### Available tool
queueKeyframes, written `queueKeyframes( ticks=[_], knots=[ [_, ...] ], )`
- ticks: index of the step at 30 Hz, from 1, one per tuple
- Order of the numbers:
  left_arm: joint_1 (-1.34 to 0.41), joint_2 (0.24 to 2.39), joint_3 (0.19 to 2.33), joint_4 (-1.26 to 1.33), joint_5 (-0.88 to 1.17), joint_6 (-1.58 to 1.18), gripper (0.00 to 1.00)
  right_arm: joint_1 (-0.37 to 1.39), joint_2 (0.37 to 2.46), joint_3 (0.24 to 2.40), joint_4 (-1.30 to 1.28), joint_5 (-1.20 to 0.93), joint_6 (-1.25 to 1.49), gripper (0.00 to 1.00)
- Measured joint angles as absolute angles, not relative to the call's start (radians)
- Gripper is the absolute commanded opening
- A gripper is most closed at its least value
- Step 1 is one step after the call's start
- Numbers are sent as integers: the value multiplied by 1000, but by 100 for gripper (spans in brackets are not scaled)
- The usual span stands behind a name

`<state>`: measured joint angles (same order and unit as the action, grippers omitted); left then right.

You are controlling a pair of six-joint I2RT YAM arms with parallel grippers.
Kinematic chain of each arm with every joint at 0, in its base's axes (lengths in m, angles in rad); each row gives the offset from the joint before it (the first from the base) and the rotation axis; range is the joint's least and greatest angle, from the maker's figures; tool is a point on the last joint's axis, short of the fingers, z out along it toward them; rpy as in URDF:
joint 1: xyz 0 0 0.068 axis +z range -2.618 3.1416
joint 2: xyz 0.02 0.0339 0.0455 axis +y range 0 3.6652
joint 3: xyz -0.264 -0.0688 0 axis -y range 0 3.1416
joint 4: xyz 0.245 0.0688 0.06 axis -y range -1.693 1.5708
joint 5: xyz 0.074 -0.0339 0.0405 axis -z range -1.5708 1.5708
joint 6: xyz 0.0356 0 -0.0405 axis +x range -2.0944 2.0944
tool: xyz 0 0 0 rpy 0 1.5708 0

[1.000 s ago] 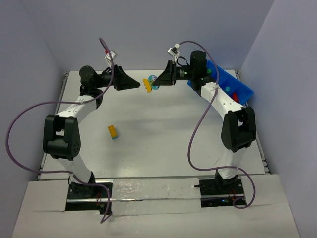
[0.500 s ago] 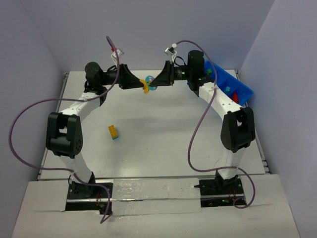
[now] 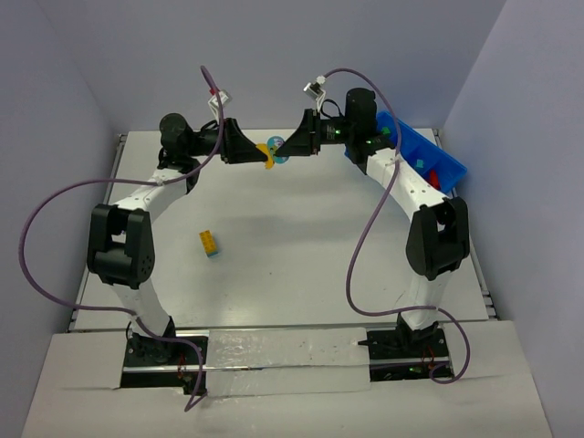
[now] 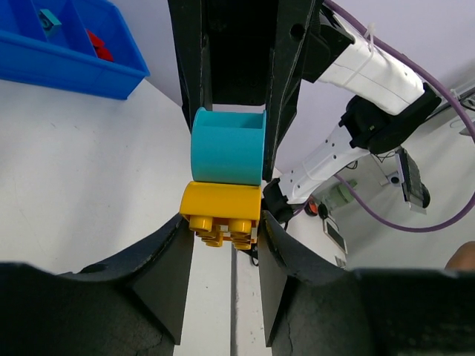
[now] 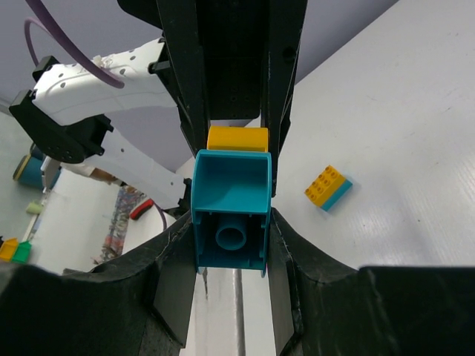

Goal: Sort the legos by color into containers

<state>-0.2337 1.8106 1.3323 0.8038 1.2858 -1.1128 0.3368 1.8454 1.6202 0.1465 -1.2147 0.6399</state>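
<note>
- A loose yellow-and-teal lego pair lies on the table, left of centre and well apart from both arms.
- The left gripper is clamped on a yellow brick. Its arm reaches far, with the wrist level and pointing right.
- The right gripper is clamped on the teal brick joined to that yellow one. It points left, tip to tip with the other gripper, above the table's far middle.
- The blue bin sits at the far right.

Joined pair, yellow brick on light-blue brick, held aloft over the far middle of the table: left gripper clamps the yellow, right gripper the light-blue. A second yellow-and-blue pair lies on the table, left of centre. The blue bin, far right, holds a red brick and a teal brick in neighbouring compartments.
</note>
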Motion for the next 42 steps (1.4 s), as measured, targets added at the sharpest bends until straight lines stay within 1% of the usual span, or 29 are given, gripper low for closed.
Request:
queueKeyframes(
  ticks=[2, 6, 9, 13, 16, 18, 21, 27, 32, 42],
  knots=[
    [-232, 1811, 1332, 804, 1284, -1114, 0, 330, 1845, 1622, 133, -1213, 625, 0],
    [-230, 1810, 1314, 799, 1268, -1106, 0, 301, 1844, 1631, 72, -1213, 577, 0],
    [-192, 1801, 1287, 737, 1268, -1037, 0, 197, 1838, 1639, -17, -1195, 513, 0],
    [-155, 1750, 1295, 424, 1196, -755, 0, -10, 1813, 1638, -192, -1136, 378, 0],
    [-179, 1713, 1353, 172, 1090, -509, 0, -153, 1772, 1628, -320, -1060, 265, 0],
    [-215, 1690, 1386, 61, 1011, -377, 0, -230, 1732, 1611, -401, -997, 183, 0],
    [-279, 1651, 1396, -42, 898, -231, 0, -316, 1683, 1602, -511, -885, 69, 0],
    [-379, 1631, 1396, -117, 709, -49, 0, -439, 1680, 1597, -629, -618, -74, 0],
    [-420, 1631, 1396, -132, 634, -3, 0, -449, 1718, 1599, -642, -459, -88, 0],
    [-426, 1648, 1438, -148, 552, 42, 0, -279, 1922, 1700, -603, -234, -99, 0]
  ],
)
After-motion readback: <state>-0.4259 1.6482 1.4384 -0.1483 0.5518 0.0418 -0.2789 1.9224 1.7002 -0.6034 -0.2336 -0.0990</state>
